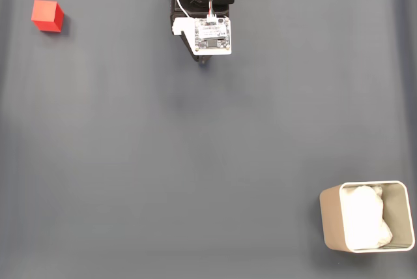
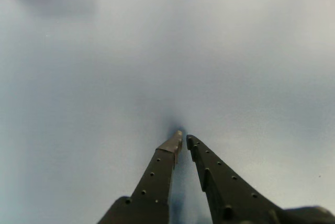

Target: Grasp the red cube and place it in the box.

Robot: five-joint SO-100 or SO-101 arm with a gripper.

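Open grey desk [image 1: 195, 161] stretches unobstructed from the gripper [image 1: 206, 61] at 12 o'clock in the fixed view; only the red cube [image 1: 47, 15] at 10 o'clock and the box [image 1: 367, 216] at 4 o'clock stand on it, well apart.

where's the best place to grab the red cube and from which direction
Take the red cube across two opposite flat side faces, coming down from above. It sits flat on the grey mat with open space all round, so either pair is probably reachable. The gripper, nearly shut, must open wider first.
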